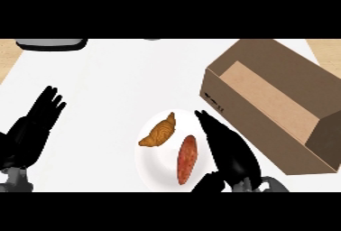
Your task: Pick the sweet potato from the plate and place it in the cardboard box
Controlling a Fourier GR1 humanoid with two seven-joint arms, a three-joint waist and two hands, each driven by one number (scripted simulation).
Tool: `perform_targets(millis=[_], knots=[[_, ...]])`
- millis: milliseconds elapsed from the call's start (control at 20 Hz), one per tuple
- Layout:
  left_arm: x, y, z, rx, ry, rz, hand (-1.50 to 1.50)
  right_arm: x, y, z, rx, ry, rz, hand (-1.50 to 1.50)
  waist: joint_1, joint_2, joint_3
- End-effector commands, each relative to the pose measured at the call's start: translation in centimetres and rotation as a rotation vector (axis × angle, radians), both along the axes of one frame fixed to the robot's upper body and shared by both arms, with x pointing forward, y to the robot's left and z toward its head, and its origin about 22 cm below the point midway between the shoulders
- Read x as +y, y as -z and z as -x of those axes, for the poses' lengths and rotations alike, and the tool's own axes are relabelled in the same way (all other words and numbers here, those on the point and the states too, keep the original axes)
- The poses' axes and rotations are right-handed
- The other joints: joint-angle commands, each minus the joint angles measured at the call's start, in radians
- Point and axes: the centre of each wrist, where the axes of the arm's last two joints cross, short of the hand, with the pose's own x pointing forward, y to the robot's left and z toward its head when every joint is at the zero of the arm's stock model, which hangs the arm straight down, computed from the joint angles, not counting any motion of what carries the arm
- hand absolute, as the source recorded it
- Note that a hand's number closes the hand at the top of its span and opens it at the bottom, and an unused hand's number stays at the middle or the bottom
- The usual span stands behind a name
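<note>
Right hand (230, 151) outstretched, fingers straight, seemingly just beside sweet potato (187, 159) on plate (148, 167).

1. A white plate (149, 167) lies on the white counter (120, 76), just left of an open cardboard box (273, 101)
2. On the plate, an orange-red sweet potato (187, 159) lies lengthwise, with a golden croissant (160, 131) up and to its left
3. The right hand (230, 151) stretches over the plate's right side, fingers straight and pointing away from the robot, just beside the sweet potato, between it and the box
4. The left hand (33, 128) rests open near the left edge, fingers up
5. A dark-rimmed grey object (52, 43) shows at the top left
</note>
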Motion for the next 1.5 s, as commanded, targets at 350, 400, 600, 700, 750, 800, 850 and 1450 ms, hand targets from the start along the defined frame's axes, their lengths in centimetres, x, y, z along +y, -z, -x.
perform_targets(millis=[350, 400, 600, 700, 750, 800, 850, 1450], knots=[[0.2, 1.8, -0.7, 0.017, -0.016, 0.004, 0.0, 1.6, 0.5, -1.6, 0.131, 0.048, 0.12, -1.5, -0.012, 0.002, 0.001], [2.0, -0.7, 0.3, -0.012, -0.011, -0.014, 0.0, 0.4, 1.1, -0.9, 0.13, 0.031, 0.128, -1.5, -0.008, -0.001, 0.001], [-0.2, 0.6, 1.5, 0.005, -0.008, -0.008, 0.0, 2.4, 1.7, -0.6, 0.096, 0.034, 0.101, -1.5, -0.005, -0.001, 0.001], [-1.5, 1.2, 0.6, -0.01, 0.014, 0.0, 0.0, 2.0, 1.1, -1.2, 0.057, 0.019, 0.109, -1.5, -0.009, 0.0, 0.001], [0.1, 1.1, 0.8, -0.009, -0.018, 0.0, 0.0, 3.6, 1.4, -0.9, 0.058, 0.024, 0.111, -1.5, -0.007, 0.0, 0.001], [-0.1, 0.6, -0.1, -0.001, -0.008, -0.007, 0.0, 1.3, -1.0, -1.0, 0.047, 0.014, 0.102, -1.5, -0.012, 0.0, 0.001], [-0.5, -0.3, 0.8, 0.007, -0.007, -0.009, 0.0, 2.5, 0.4, -0.6, 0.07, 0.007, 0.122, -1.5, -0.008, -0.001, 0.001], [-1.7, 0.1, -0.3, 0.001, 0.008, -0.006, 0.0, 6.0, 2.1, -2.2, 0.131, 0.016, 0.207, -1.5, -0.004, 0.001, 0.001]])
